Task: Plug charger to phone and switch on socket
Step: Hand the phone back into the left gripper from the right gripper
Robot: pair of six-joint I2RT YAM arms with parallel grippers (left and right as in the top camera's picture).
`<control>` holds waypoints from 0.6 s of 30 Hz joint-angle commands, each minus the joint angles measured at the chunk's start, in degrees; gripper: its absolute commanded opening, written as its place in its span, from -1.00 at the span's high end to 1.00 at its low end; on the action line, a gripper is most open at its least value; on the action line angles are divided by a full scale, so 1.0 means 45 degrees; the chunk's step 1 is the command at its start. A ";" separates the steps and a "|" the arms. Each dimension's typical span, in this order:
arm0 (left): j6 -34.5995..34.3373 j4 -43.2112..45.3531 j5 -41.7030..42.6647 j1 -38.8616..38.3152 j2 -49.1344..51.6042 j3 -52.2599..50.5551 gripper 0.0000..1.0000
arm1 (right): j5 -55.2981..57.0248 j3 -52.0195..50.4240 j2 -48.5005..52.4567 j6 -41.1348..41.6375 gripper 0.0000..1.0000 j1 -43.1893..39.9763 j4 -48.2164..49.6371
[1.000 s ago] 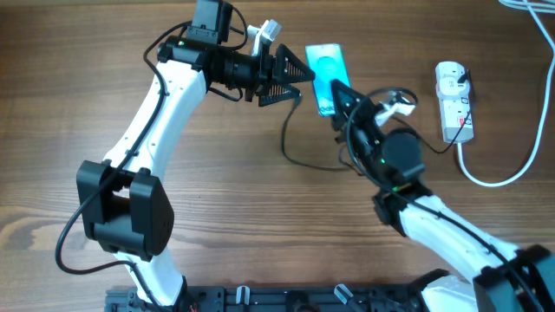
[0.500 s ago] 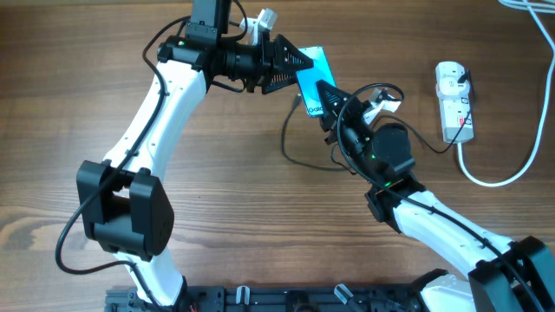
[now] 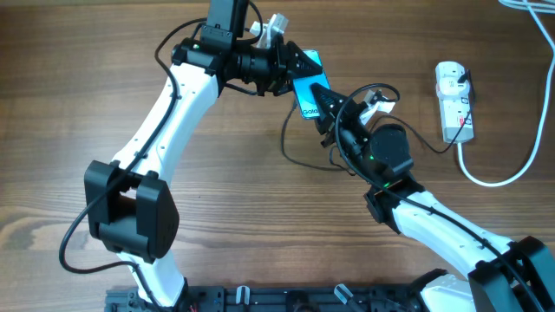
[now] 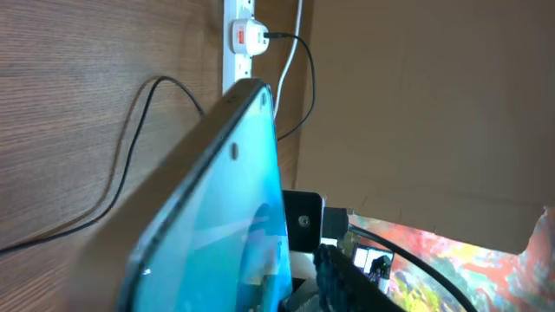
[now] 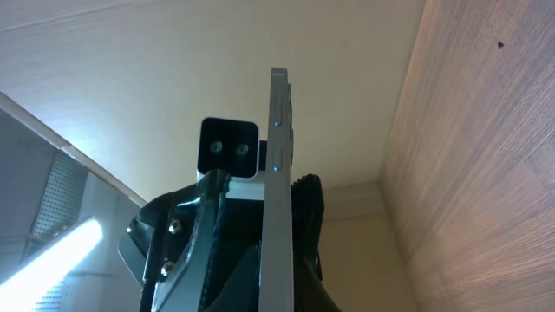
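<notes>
Phone [image 3: 305,89] (flat glossy cyan slab) upper centre, tilted off the table [image 3: 260,225], left gripper [image 3: 295,68] closing on its upper end; right gripper [image 3: 327,102] crowds its lower end, grip unreadable, charger [image 3: 287,144] tip hidden.

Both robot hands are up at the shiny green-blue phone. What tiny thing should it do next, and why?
Probably the left gripper should close firmly on the phone. The phone is tilted up off the table with that gripper straddling it, while the right gripper holds its lower end. The right one likely can't fetch the charger until the left takes over.
</notes>
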 commanded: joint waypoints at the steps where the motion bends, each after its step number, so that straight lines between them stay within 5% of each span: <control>1: -0.0442 0.0102 -0.0267 -0.0024 -0.0291 0.0267 0.31 | -0.0398 0.0393 0.0034 0.0121 0.91 0.0102 0.0165; 14: -0.1234 0.0296 -0.0826 -0.0024 -0.0291 0.0267 0.46 | -0.0797 0.0393 0.0034 0.0121 0.92 0.0102 0.0155; 18: -0.1229 0.0291 -0.0821 -0.0024 -0.0291 0.0267 0.80 | -0.0792 0.0393 0.0034 0.0126 0.91 0.0102 0.0146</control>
